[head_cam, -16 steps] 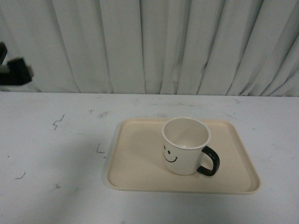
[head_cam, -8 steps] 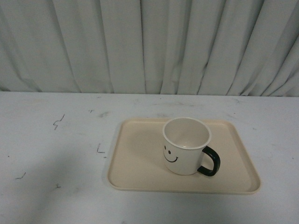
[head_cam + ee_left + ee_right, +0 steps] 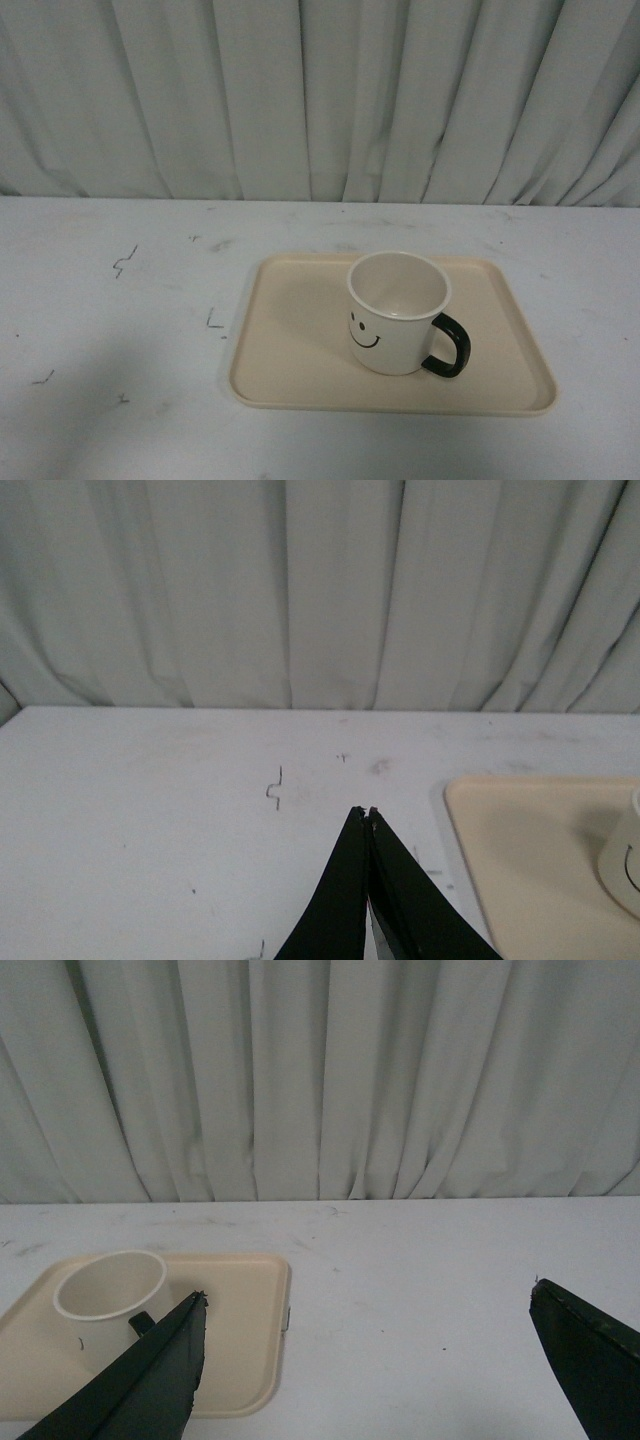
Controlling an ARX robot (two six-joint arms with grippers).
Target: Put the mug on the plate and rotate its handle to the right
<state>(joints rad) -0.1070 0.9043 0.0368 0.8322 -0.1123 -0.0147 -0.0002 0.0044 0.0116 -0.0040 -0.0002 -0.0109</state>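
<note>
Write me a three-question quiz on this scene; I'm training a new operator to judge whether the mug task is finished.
1. True or false: the mug stands upright on the plate.
2. In the front view, the handle points: A) left, B) right, C) away from the robot.
3. Fill in: the left gripper is shut, while the right gripper is ____.
Key: 1 true; 2 B; 3 open.
</note>
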